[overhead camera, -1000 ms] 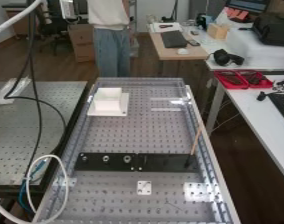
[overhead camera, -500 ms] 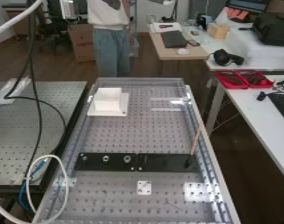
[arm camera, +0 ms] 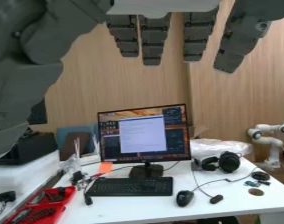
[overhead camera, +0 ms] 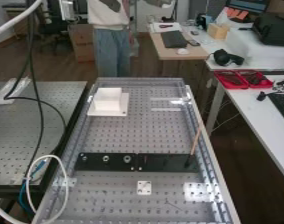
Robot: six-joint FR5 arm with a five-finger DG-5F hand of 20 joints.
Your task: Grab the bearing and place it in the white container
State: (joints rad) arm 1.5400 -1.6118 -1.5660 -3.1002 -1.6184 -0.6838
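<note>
Honestly, the bearing looks like the metal ring nearest the middle seam of the black plate. Probably stiff and slick, so pinch its outer rim. Hand's released, fingers hanging straight.

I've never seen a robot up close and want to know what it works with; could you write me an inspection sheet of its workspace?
Surface: bench top full of small holes.
Job's things: white container at the far left; small ring-shaped parts on a black plate. Which is the bearing, I cannot tell.
Clutter: thin stick standing tilted; small white square nearer.
Hand: fingers straight, open.
Cables: black cables hanging left; white loop near the bench.
Surroundings: desk with monitor.
</note>
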